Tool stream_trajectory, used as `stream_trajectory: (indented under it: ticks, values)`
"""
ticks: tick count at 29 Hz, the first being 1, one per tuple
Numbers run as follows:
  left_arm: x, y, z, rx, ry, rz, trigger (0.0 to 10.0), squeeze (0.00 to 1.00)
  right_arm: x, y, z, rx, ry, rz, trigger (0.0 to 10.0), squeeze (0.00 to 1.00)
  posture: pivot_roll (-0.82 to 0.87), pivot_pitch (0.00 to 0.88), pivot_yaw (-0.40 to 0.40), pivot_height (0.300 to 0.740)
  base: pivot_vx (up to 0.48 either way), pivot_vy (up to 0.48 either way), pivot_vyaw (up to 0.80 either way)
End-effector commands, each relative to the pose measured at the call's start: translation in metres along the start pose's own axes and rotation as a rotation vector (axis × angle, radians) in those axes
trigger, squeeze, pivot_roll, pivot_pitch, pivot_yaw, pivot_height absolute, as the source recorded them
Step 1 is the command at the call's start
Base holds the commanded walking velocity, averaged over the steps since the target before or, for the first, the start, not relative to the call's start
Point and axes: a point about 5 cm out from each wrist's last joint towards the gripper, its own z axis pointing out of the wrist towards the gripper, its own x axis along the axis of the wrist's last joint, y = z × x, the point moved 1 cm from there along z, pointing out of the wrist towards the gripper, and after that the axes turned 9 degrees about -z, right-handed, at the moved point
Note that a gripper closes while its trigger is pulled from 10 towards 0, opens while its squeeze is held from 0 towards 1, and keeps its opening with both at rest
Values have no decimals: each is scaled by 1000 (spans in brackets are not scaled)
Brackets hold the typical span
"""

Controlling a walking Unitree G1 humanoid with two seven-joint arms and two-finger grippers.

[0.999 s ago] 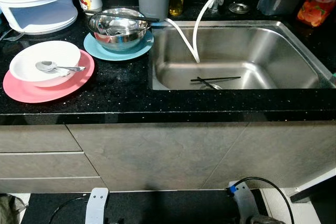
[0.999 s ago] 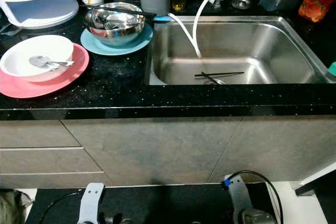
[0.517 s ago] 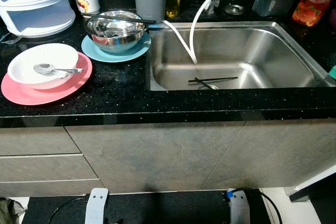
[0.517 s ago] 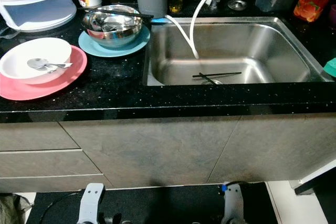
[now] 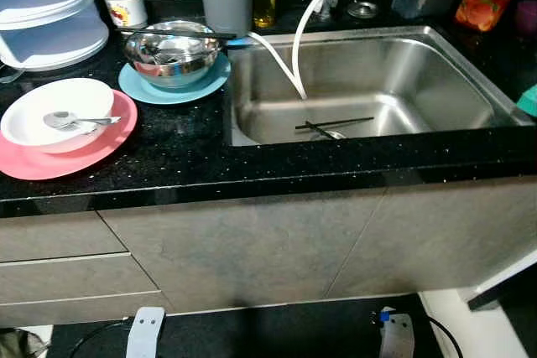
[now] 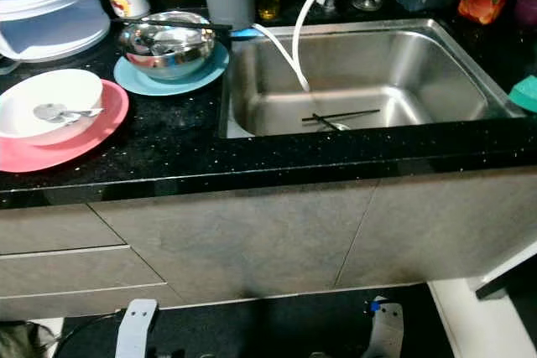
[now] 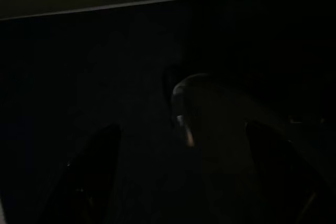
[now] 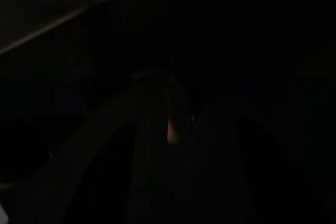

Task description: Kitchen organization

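1. Chopsticks point(image 5: 334, 124) lie in sink point(image 5: 436, 81); white bowl point(image 5: 52, 111) with spoon point(image 5: 71, 119) sits on pink plate point(image 5: 75, 153), steel bowl point(image 5: 172, 52) on blue plate point(image 5: 168, 90), all on the surface point(image 5: 193, 153).
2. Both arms are hung low before the cabinet, well below every dish.
3. Gripper states cannot be told: wrist views too dark.
4. Next reach is best made from squarely at the surface.

Wrist views too dark; container point(image 5: 50, 6) cropped

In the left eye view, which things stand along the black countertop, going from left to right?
Pink plate carrying a white bowl → light blue plate carrying a steel bowl → steel sink → teal object at the right edge.
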Motion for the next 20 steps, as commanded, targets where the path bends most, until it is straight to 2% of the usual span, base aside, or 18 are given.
stream_trajectory:
  ticks: [1,4,8,9,11,12,15,17,20]
  values:
    - [-6,-9,-4,21,-23,-8,10000,0,-8,3,-1,-31,-19,10,10000,0,-86,161,91,740,0,0,0]
    - [-5,-11,-5,33,-2,-49,10000,0,-7,11,-2,-90,-24,-12,10000,0,-148,155,94,740,0,0,0]
    - [-2,-8,-3,32,32,-95,10000,0,-15,39,-9,-142,-8,5,10000,0,-135,151,60,740,0,0,0]
    - [-2,-8,-3,32,32,-95,10000,0,-15,39,-9,-142,-8,5,10000,0,-135,151,60,740,0,0,0]
    - [-1,0,0,31,77,-175,10000,0,-12,49,-11,-152,0,7,10000,0,-92,142,59,740,0,0,0]
    - [-1,0,0,31,77,-175,10000,0,-12,49,-11,-152,0,7,10000,0,-92,142,59,740,0,0,0]
    - [-4,9,2,25,98,-251,10000,0,-9,60,-13,-157,13,-21,10000,0,-64,169,54,740,0,0,0]
    - [-7,12,3,22,98,-269,10000,0,-8,64,-15,-161,21,-29,10000,0,-58,167,50,740,0,0,0]
    - [-14,24,6,11,93,-290,10000,0,-6,77,-19,-176,45,-25,10000,0,3,154,-2,740,0,0,0]
